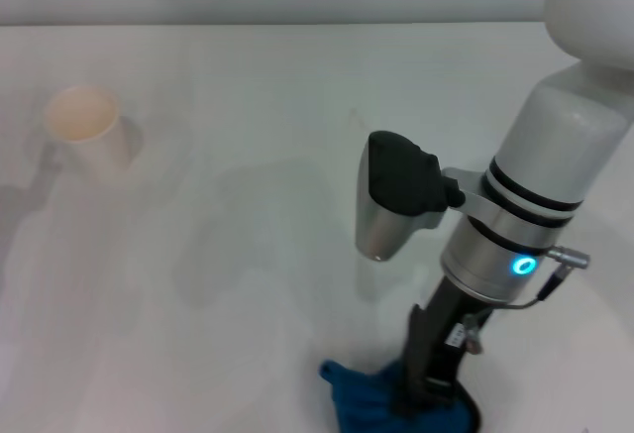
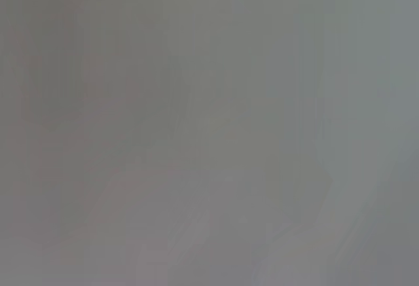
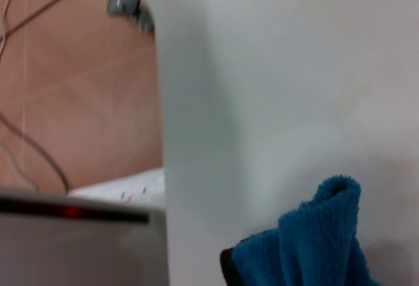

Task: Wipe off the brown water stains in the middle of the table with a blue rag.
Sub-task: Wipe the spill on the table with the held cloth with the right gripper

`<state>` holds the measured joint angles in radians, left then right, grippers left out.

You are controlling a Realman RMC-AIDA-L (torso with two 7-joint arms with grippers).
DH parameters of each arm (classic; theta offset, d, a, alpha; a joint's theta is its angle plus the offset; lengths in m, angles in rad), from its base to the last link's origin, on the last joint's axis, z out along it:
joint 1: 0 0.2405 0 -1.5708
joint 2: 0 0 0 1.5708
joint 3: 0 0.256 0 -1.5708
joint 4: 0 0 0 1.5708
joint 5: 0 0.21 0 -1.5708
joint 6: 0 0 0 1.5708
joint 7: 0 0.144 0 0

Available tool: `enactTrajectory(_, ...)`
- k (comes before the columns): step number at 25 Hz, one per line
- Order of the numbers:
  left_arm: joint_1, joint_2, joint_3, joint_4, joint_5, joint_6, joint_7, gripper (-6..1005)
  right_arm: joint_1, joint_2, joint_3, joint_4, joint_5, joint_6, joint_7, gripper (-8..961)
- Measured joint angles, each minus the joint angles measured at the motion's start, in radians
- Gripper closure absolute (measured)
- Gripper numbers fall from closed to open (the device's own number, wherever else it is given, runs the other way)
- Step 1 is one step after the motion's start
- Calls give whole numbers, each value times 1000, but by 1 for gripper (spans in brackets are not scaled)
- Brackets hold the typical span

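Note:
The blue rag lies bunched on the white table at its near edge, right of centre. My right gripper reaches straight down into the rag's right side and is shut on it; its tips are buried in the cloth. In the right wrist view a raised fold of the rag stands up from the table. No clear brown water stains show; only a faint greyish patch marks the table's middle. My left gripper is out of view, and the left wrist view is a blank grey blur.
A white paper cup stands upright at the far left of the table. The right arm's silver and black wrist hangs over the table's middle right. The right wrist view shows the table's edge and tan floor beyond it.

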<state>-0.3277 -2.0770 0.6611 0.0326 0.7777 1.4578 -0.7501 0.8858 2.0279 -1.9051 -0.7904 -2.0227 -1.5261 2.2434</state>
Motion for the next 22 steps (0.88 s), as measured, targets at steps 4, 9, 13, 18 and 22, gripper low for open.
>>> enactTrajectory(4, 0, 0, 0, 1, -1, -9, 0, 108, -22, 0, -13, -2, 38, 95, -4, 862)
enactTrajectory(9, 2, 0, 0, 1, -16, -13, 0, 108, -38, 0, -98, -12, 66, 244, -5, 862)
enactTrajectory(13, 2, 0, 0, 1, -20, -14, 0, 108, -37, 0, -142, -16, 73, 344, -2, 861)
enactTrajectory(18, 3, 0, 0, -1, -21, -14, 0, 108, -44, 0, -134, -12, 83, 433, -1, 861)
enactTrajectory(22, 7, 0, 0, -1, -21, -14, 0, 107, -54, 0, -118, 3, 77, 522, 0, 861)
